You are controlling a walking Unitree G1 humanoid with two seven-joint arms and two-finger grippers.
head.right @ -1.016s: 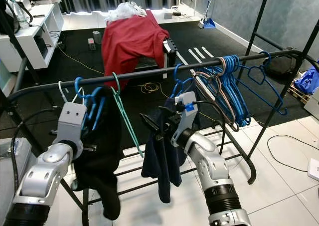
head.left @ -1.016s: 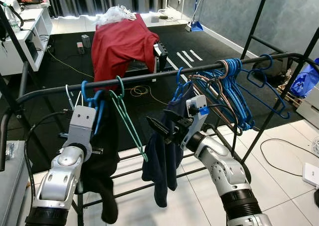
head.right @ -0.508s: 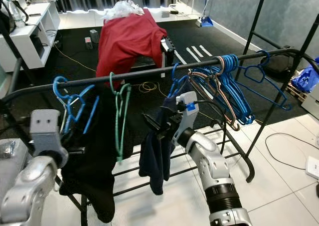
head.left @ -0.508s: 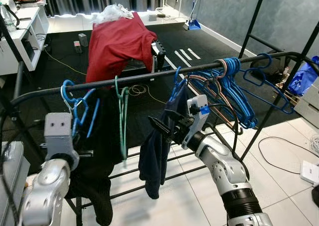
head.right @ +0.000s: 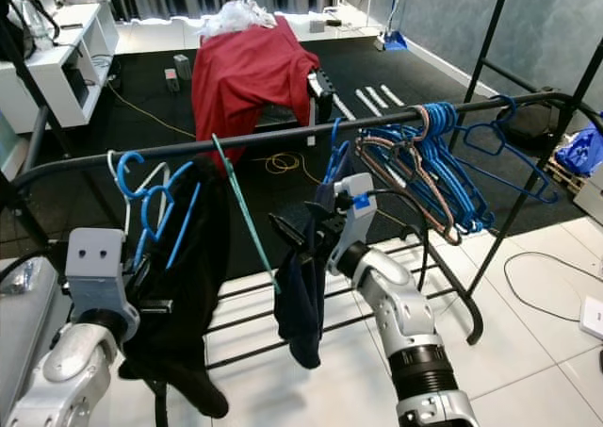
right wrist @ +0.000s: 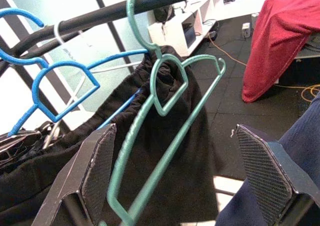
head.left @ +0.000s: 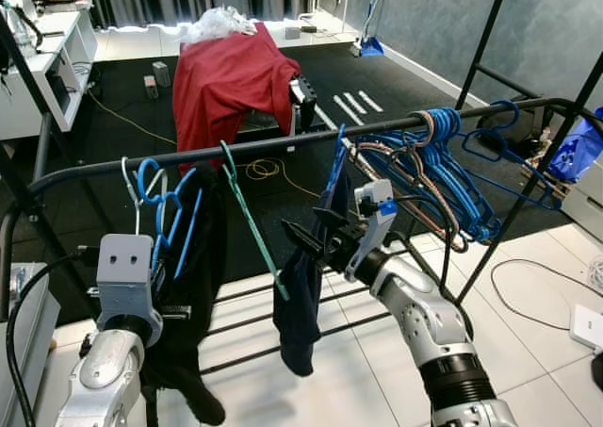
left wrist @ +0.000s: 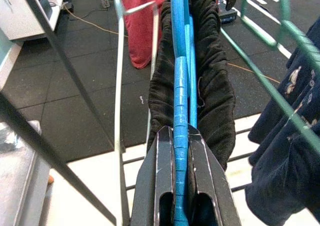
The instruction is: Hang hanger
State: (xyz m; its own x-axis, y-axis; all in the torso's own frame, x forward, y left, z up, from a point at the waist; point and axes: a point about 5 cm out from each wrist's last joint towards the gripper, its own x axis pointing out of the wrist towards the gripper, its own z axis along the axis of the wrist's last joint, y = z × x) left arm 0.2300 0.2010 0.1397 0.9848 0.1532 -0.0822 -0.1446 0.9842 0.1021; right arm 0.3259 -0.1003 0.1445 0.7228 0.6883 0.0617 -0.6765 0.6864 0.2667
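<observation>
Hanger point(head.left: 168, 221), blue and draped with a black garment point(head.left: 193, 286), is held off the rail point(head.left: 283, 143) near its left end; the left gripper point(left wrist: 181, 151) has its jaws closed on the hanger's shoulder. A white hanger point(head.left: 129, 188) hangs just beside it. A green hanger point(head.left: 250, 221) hangs tilted between the black garment and a navy garment point(head.left: 306, 295). The right gripper point(head.left: 300, 241) sits with jaws spread wide and empty, touching the navy garment. A bunch of blue hangers point(head.left: 443, 168) crowds the rail's right end. Beyond the rail, a red cloth point(head.left: 226, 83) covers something on the dark floor.
</observation>
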